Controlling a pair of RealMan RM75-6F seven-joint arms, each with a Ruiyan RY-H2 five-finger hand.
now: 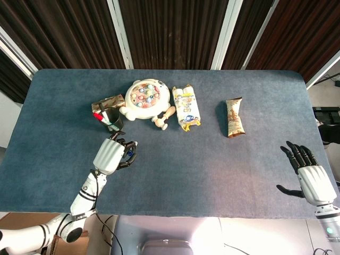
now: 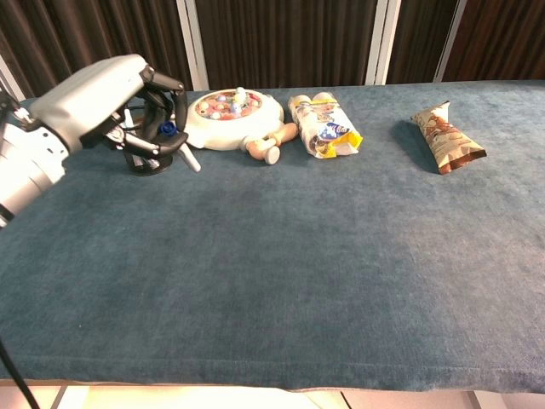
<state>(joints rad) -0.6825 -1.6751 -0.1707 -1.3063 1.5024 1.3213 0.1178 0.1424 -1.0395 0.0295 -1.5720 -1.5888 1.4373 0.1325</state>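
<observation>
My left hand point(image 1: 110, 155) point(image 2: 104, 104) hovers over the blue table just in front of a black mesh pen cup point(image 1: 112, 121) point(image 2: 146, 161). It pinches a white marker with a blue cap point(image 1: 129, 154) point(image 2: 176, 141) between its curled fingers. A red marker point(image 1: 99, 116) still stands in the cup. In the chest view the hand hides most of the cup. My right hand point(image 1: 309, 175) is at the table's near right edge, fingers spread, holding nothing.
Behind the cup lie a brown snack bar point(image 1: 107, 102) and a white round fishing toy point(image 1: 143, 99) point(image 2: 232, 117) with a wooden piece point(image 1: 164, 118) beside it. A yellow-white snack pack point(image 1: 186, 107) point(image 2: 327, 128) and a brown packet point(image 1: 234, 117) point(image 2: 444, 134) lie further right.
</observation>
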